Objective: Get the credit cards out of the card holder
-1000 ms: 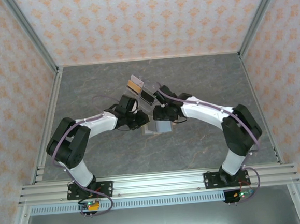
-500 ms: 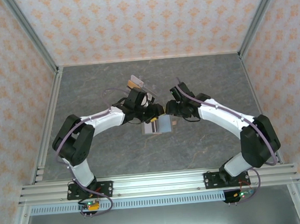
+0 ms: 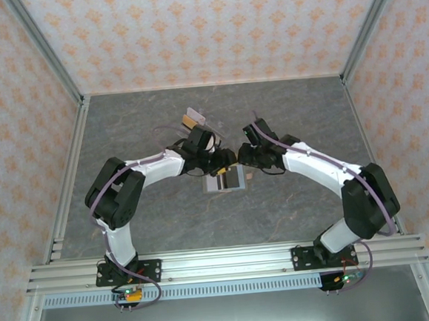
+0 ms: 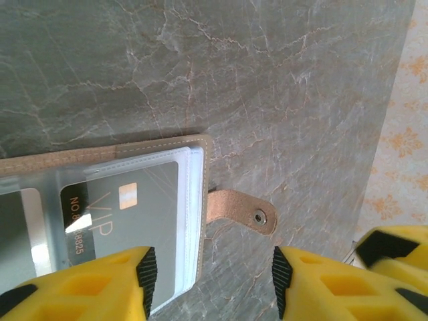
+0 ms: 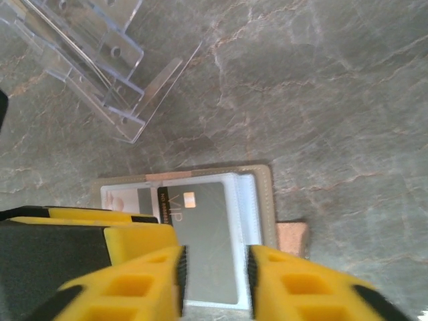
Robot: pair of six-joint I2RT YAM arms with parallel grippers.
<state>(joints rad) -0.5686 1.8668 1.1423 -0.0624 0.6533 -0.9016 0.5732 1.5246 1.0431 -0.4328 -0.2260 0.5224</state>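
**Left end effector [image 4: 210,271] and right end effector [image 5: 215,267] above the card holder [image 4: 179,148]**

Left: jaws open, empty. Since a second ago I have carried it rightward, forearm reaching farther, wrist pointed down.
Right: my fingers narrowly parted, nothing between them. It has shifted slightly right, elbow swung outward.
Card holder: tan, with clear sleeves, flat on the tabletop [image 4: 281,73] beneath both, unmoved.
Credit card [image 4: 144,221]: grey, sleeved inside.
Clear stand [image 5: 100,57]: just beyond the holder.

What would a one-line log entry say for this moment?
left gripper: open over holder edge | right gripper: open above card | card: in holder sleeve
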